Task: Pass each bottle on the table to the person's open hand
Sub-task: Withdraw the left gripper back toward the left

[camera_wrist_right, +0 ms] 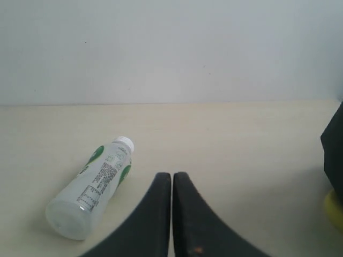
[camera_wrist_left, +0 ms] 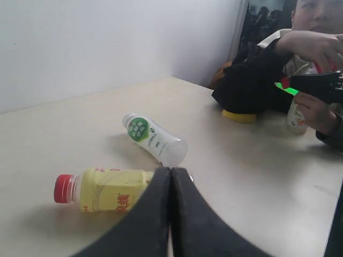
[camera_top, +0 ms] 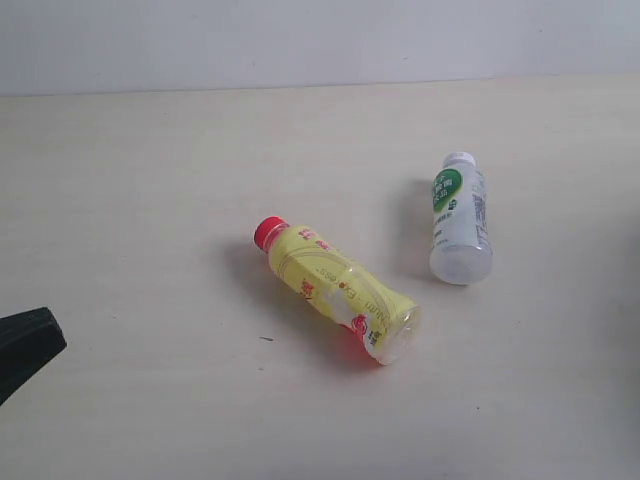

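Base of yellow bottle (camera_wrist_left: 107,190) hidden behind left claw (camera_wrist_left: 171,174); face of person (camera_wrist_left: 313,16) cut by picture edge.

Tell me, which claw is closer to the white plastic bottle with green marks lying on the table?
Right. The right claw sits just beside the white plastic bottle with green marks; the left claw is farther off, beyond the yellow-labelled, red-capped plastic bottle.

ROBOT AT THE BENCH: The left hand (camera_wrist_left: 171,172) is matte black, made of two smooth, broad fingers (camera_wrist_left: 150,214) that curve and taper to narrow, rounded tips. The right hand (camera_wrist_right: 172,176) has the same pair of dark, blade-like fingers (camera_wrist_right: 201,225), one carrying a tiny orange speck (camera_wrist_right: 197,249) near its base. In the exterior view, a black wedge-shaped piece of the left arm (camera_top: 25,345) shows at the frame's edge.
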Controlling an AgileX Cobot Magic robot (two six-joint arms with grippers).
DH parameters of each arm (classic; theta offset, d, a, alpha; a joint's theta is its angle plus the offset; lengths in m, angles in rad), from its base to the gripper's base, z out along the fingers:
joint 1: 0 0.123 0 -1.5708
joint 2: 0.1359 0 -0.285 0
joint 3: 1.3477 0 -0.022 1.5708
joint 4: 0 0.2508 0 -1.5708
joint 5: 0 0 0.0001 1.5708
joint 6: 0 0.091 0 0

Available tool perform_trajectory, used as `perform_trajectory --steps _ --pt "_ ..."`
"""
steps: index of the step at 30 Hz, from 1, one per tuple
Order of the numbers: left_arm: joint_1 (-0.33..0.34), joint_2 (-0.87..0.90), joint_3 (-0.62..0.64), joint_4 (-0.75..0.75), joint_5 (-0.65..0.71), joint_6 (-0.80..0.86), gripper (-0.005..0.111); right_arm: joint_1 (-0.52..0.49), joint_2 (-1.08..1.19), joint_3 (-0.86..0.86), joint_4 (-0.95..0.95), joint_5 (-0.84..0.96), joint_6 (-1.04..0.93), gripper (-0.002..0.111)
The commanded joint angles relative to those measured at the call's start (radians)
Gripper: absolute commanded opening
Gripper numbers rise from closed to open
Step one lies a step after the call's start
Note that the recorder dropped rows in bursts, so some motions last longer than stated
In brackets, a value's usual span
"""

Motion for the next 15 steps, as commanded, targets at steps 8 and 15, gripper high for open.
perform_trajectory --steps 8,15 --pt "-0.002 -0.006 0.002 0.007 0.093 0.030 0.000 -0.006 -0.006 0.005 0.000 -0.007 0.000 0.002" --pt "-0.002 -0.006 0.002 0.007 0.095 0.034 0.000 -0.006 -0.006 0.005 0.000 -0.007 0.000 0.002"
